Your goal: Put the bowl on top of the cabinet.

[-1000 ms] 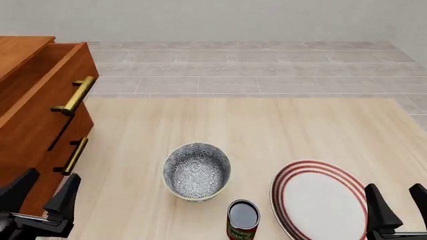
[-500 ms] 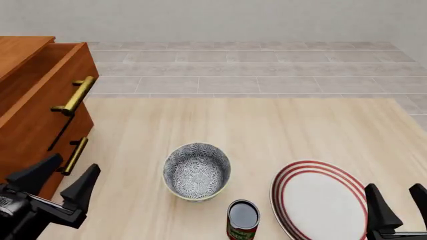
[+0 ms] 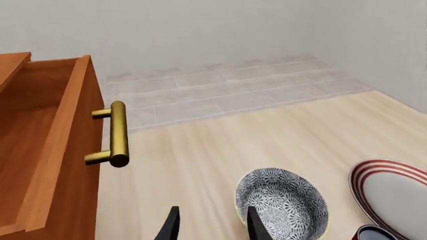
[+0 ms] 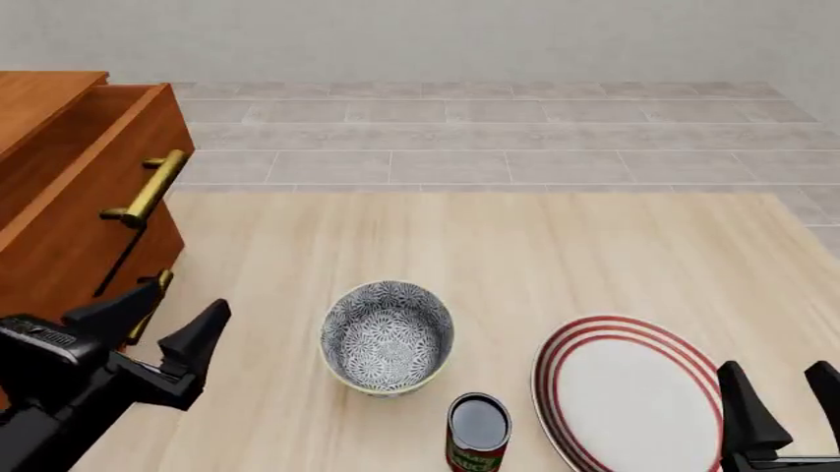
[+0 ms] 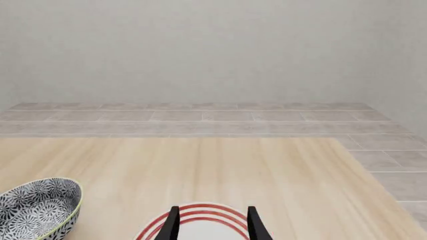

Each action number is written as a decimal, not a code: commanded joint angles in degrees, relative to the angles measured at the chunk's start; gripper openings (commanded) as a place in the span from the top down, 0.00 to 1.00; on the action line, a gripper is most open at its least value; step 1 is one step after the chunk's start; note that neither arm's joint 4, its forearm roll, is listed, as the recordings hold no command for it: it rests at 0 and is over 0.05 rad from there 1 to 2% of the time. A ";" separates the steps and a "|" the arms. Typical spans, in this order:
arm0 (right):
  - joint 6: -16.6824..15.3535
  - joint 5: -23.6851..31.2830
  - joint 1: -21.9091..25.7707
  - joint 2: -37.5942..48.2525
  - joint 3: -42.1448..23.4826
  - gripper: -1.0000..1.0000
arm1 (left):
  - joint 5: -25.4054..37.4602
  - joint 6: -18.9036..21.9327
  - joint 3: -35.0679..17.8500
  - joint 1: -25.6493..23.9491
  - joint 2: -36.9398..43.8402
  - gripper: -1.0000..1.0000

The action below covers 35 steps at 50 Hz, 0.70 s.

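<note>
We see one bowl (image 4: 388, 336) upright on the pale wooden table (image 4: 525, 256), near its front edge and well apart from the cabinet (image 4: 66, 216) at the left. One can (image 4: 477, 432) stands just beside the bowl, and one plate (image 4: 628, 391) with red rings lies to the right. The cabinet shows two brass handles (image 4: 148, 187). Beyond the table lie a grey tiled floor (image 4: 473, 138) and a plain pale wall (image 4: 420, 39). We have two arms: the left gripper (image 4: 164, 323) has its fingers spread, empty, between cabinet and bowl; the right gripper (image 4: 777, 397) has its fingers spread, empty, beside the plate.
</note>
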 commanded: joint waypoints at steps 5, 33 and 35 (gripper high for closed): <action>0.01 0.00 0.01 0.01 0.00 0.00 | -2.88 -1.37 -1.67 -0.67 7.36 0.00; 0.00 0.00 0.00 0.00 0.00 0.00 | -2.62 -1.87 -4.63 -6.78 15.55 0.00; 0.00 0.00 0.00 0.00 0.00 0.00 | -2.86 -2.29 -5.36 -6.92 17.19 0.00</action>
